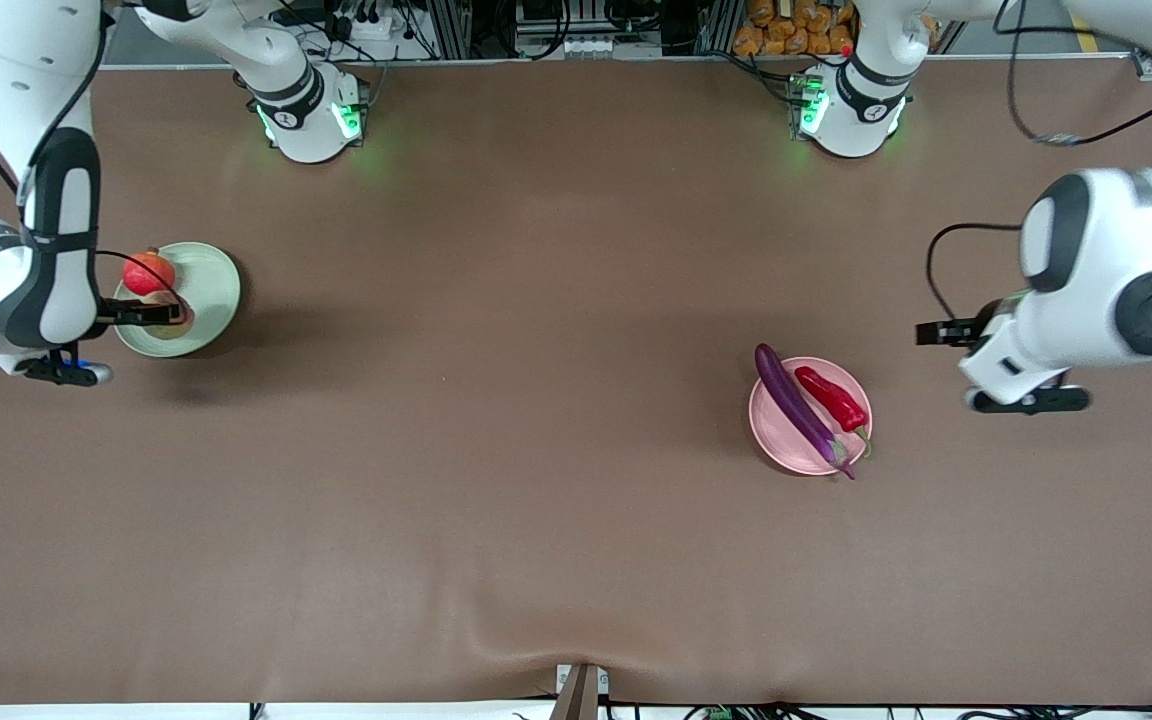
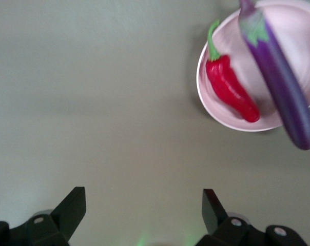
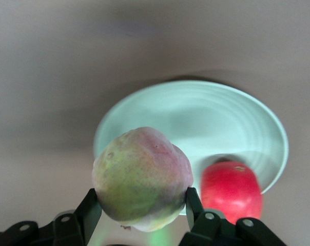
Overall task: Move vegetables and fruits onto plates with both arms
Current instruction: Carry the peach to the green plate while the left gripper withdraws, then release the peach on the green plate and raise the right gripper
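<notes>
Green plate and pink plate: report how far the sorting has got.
Done: the long purple eggplant and wrinkled red chili pepper lie on the pale pink plate, and the red-orange round fruit sits on the pale green plate. In hand: the right gripper holds the pale yellow-pink peach over that plate. Left: releasing it. The left gripper is open, over bare table.

A robotics laboratory is shown, not a home or a kitchen. Two white robot arms (image 1: 1096,270) are mounted on a wide table (image 1: 536,550) that is covered with a plain brown mat. Green lights are lit on the arm bases (image 1: 311,115). Black cables (image 1: 1046,135) and metal frames (image 1: 576,25) are seen along the table's edge at the robots' side.
</notes>
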Robot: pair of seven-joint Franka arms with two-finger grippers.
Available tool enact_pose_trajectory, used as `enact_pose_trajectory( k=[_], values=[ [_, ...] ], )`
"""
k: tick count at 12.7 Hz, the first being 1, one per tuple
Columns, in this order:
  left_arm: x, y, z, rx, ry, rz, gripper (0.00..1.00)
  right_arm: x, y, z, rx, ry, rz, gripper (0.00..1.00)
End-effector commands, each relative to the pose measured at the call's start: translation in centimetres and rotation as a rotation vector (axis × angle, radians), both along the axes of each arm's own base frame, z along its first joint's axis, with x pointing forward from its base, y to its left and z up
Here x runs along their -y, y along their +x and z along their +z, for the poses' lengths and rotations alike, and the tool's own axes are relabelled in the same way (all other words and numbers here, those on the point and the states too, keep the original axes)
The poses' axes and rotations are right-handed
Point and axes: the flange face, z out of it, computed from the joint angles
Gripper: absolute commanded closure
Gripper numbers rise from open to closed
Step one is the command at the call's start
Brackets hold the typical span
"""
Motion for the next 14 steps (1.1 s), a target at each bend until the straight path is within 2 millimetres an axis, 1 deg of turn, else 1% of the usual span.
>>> enact_pose_trajectory(
  k=[1, 2, 3, 4, 5, 6, 7, 8, 9, 10, 11, 13, 14],
  values=[
    [0.1, 0.3, 4.0, 0.015, -0.011, 0.009, 0.00, -1.3, -0.7, -1.8, -0.015, 0.030, 0.027, 0.98],
    [0.1, -0.2, 6.0, 0.020, -0.014, 0.013, 0.00, -1.4, -0.7, -2.6, -0.024, 0.024, 0.026, 0.89],
    [0.1, -1.0, 8.3, 0.042, -0.021, 0.015, 0.00, -1.7, -0.5, -3.1, -0.016, 0.025, 0.018, 0.82],
    [0.5, -1.9, 10.4, 0.066, -0.023, 0.009, 0.00, -2.1, -0.4, -3.4, -0.016, 0.032, 0.016, 0.21],
    [-0.1, -2.8, 12.4, 0.092, -0.039, 0.012, 0.00, -2.5, -0.1, -3.4, -0.018, 0.041, 0.024, 0.00],
    [-0.7, -3.6, 13.8, 0.094, -0.045, 0.016, 0.00, -2.8, 0.2, -3.0, -0.020, 0.050, 0.028, 0.00],
    [0.0, -4.0, 14.5, 0.100, -0.050, 0.001, 0.00, -3.1, 1.1, -2.1, -0.012, 0.057, 0.040, 0.00],
    [0.6, -4.5, 15.5, 0.115, -0.057, -0.014, 0.00, -3.8, 2.4, -0.5, -0.013, 0.079, 0.055, 0.00],
    [1.4, -4.6, 15.6, 0.115, -0.060, -0.034, 0.00, -4.8, 4.0, 1.8, -0.022, 0.108, 0.077, 0.00],
    [1.9, -4.6, 15.7, 0.118, -0.063, -0.048, 0.00, -6.5, 6.1, 4.3, -0.016, 0.122, 0.117, 0.00],
    [2.0, -4.5, 15.7, 0.119, -0.065, -0.052, 0.00, -8.4, 8.1, 6.6, 0.013, 0.119, 0.167, 0.00],
    [2.2, -3.9, 16.4, 0.138, -0.077, -0.059, 0.00, -12.6, 12.6, 12.3, 0.136, 0.066, 0.290, 0.00],
    [2.4, -4.0, 16.7, 0.143, -0.085, -0.061, 0.00, -13.7, 14.6, 15.6, 0.215, 0.053, 0.332, 0.00]
  ],
)
